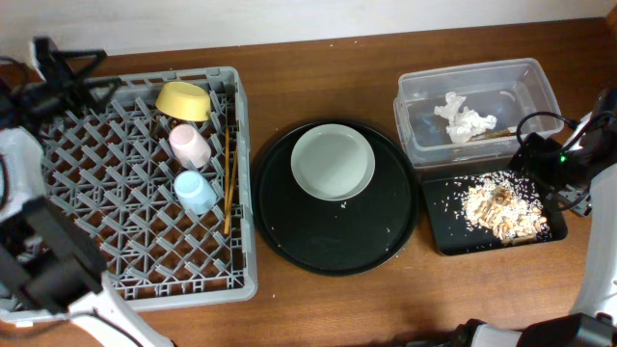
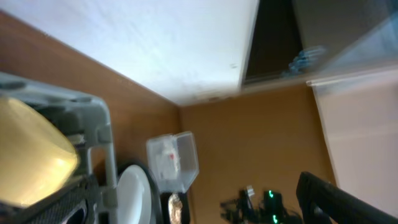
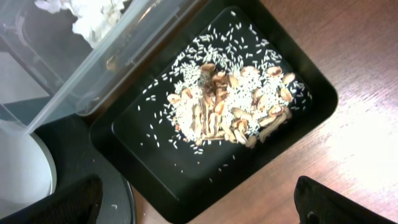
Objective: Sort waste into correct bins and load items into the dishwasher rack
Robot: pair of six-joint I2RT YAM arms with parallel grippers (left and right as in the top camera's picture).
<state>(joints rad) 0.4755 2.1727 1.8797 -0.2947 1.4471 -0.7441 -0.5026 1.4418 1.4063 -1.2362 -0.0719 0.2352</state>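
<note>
The grey dishwasher rack (image 1: 96, 255) at the left holds the yellow bowl (image 1: 183, 99), pink cup (image 1: 190, 146), blue cup (image 1: 196, 192) and chopsticks (image 1: 229, 178). The pale grey plate (image 1: 333, 161) lies on the round black tray. The clear tub (image 1: 525, 82) holds white tissue (image 1: 464, 120) and a brownish wrapper piece (image 1: 494, 135). The flat black tray (image 1: 445, 207) holds food scraps (image 1: 501, 210). My left gripper (image 1: 96, 72) is open and empty over the rack's far left corner, near the bowl (image 2: 31, 155). My right gripper (image 3: 199, 211) is open and empty above the flat tray's edge (image 3: 155, 180), with the scraps (image 3: 230, 109) ahead.
The big round black tray (image 1: 289, 222) sits mid-table between the rack and the bins, with a few stray grains on it. The wall runs along the far table edge. In the left wrist view the rack rim (image 2: 102, 143), plate (image 2: 134, 193) and tub (image 2: 174, 158) show.
</note>
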